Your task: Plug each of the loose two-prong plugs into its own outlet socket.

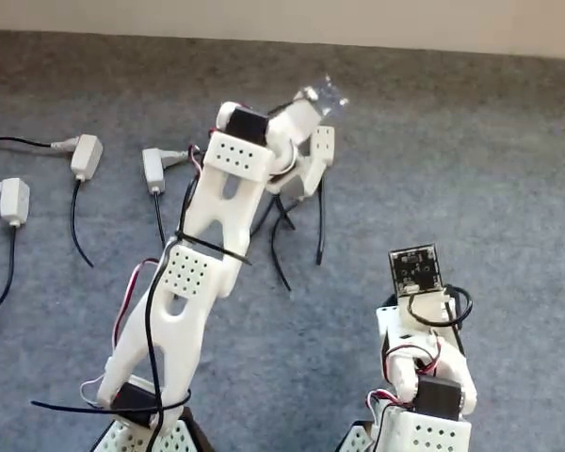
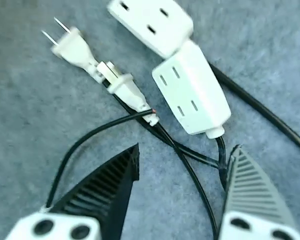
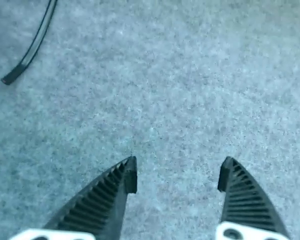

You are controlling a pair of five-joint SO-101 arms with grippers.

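Right gripper (image 3: 177,175), near right, fingers open over bare carpet (image 3: 190,75). Left gripper (image 2: 182,160), far centre, fingers open above black cords (image 2: 260,108), holding nothing; just past it a pronged plug (image 2: 72,47) and second plug (image 2: 130,92) lie end to end, unplugged, beside two touching outlets (image 2: 192,95). Three more outlets (image 1: 85,155) sit far left.

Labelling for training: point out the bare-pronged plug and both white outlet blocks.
bare-pronged plug (image 2: 74,49): left wrist view, white body.
outlet block nearer the jaws (image 2: 192,95): left wrist view, slotted face.
farther outlet block (image 2: 149,21): left wrist view, slotted face.
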